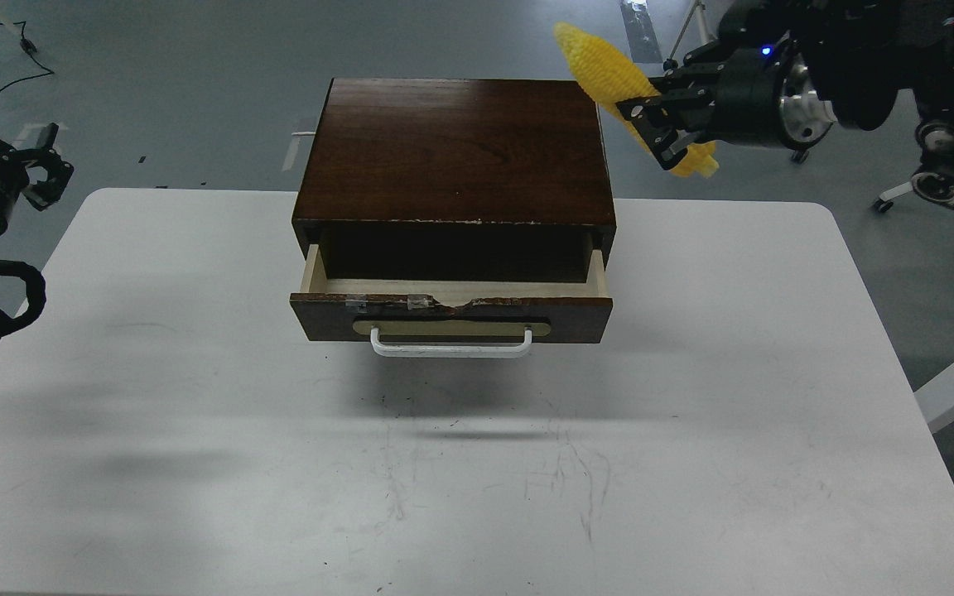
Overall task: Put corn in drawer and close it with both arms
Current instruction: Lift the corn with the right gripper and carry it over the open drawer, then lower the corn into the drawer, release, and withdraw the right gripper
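The yellow corn (601, 64) hangs tilted in the air above the cabinet's back right corner, held by my right gripper (652, 131), which is shut on its middle. The dark brown drawer (452, 313) with the white bar handle (450, 348) stands partly pulled out of the dark wooden cabinet (456, 149); its pale inside shows and looks empty. My left gripper (36, 170) is at the far left edge, beyond the table's back left corner, away from the drawer; its fingers are wide open.
The white table (460, 463) carries the cabinet at its back middle. A chair on castors (800, 153) and a white frame stand on the grey floor to the back right.
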